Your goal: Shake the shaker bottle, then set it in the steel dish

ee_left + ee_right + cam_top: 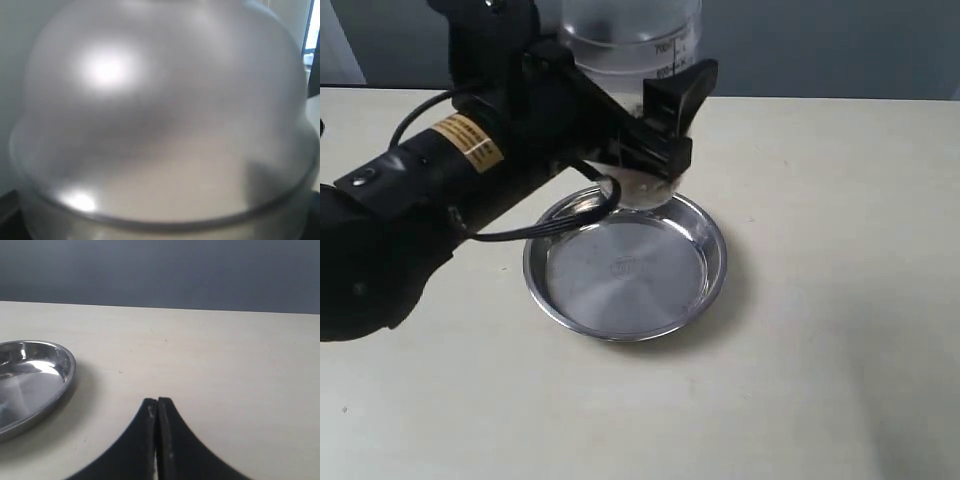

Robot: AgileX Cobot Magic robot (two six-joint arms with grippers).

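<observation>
The shaker bottle is upright in my left gripper, which is shut on its lower body. Its narrow base hangs over the far rim of the steel dish, and I cannot tell whether it touches. The bottle's top runs out of the exterior view. Its frosted dome fills the left wrist view and hides most of the fingers there. My right gripper is shut on nothing, low over the table beside the dish; it is outside the exterior view.
The cream table stretches to the right of and in front of the dish. My black left arm, with its cable, lies across the left of the exterior view. A grey wall stands behind the table.
</observation>
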